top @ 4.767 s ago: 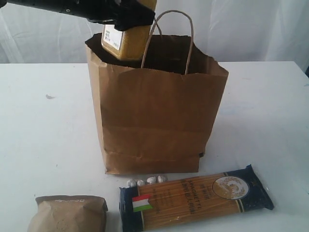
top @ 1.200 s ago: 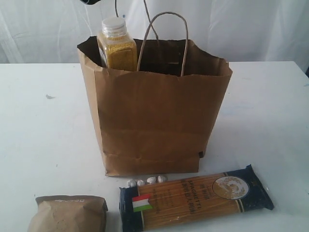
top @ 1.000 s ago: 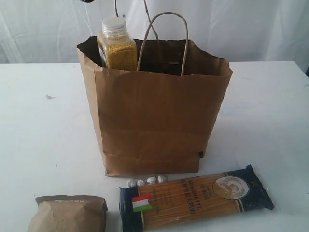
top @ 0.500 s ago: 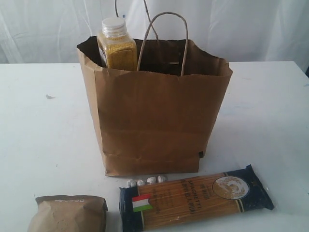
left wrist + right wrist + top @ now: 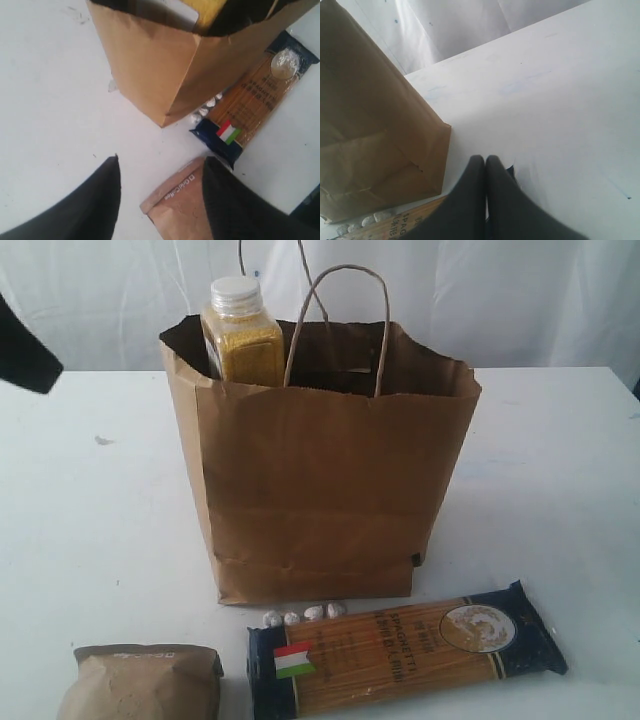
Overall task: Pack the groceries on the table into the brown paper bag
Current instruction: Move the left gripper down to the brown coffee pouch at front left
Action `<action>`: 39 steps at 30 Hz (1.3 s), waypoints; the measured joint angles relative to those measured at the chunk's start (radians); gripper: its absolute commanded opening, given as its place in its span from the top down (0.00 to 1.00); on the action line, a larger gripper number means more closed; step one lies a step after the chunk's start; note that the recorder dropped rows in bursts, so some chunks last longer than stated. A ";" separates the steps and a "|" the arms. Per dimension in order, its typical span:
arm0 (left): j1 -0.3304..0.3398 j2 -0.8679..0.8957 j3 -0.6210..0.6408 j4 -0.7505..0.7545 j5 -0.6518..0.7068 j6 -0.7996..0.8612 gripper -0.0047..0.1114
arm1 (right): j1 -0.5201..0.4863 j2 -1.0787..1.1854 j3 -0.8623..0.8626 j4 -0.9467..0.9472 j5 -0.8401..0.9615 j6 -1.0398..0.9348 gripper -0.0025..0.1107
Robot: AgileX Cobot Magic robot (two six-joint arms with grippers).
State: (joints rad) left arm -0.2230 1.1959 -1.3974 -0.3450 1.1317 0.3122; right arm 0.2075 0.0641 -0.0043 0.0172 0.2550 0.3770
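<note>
White table (image 5: 560,470) holds the kraft pouch (image 5: 175,207) well below your parted, empty left jaws; your right jaws are pressed together.

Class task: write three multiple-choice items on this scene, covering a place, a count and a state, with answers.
1. Where is the bottle? A inside the paper bag; B in front of it; C under it.
2. How many packets lie on the table in front of the bag? A one; B two; C four.
3. The right gripper is: A shut; B wide open; C gripping a jar.
Answers: 1 A, its top pokes out of the bag's mouth; 2 B, the pouch and the spaghetti packet; 3 A, its fingers press together.
</note>
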 measured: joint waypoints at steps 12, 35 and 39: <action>0.000 0.000 0.344 -0.134 -0.004 0.192 0.29 | 0.000 0.000 0.000 0.000 0.000 0.000 0.98; -0.193 0.033 0.610 0.020 -0.367 0.360 0.29 | 0.000 0.000 0.000 0.000 0.000 0.002 0.98; -0.195 0.052 0.612 0.022 -0.405 0.283 0.29 | 0.000 0.000 0.000 0.000 0.000 0.002 0.98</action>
State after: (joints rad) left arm -0.4181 1.2474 -0.7854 -0.3229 0.7268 0.5956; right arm 0.2075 0.0641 -0.0043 0.0172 0.2550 0.3788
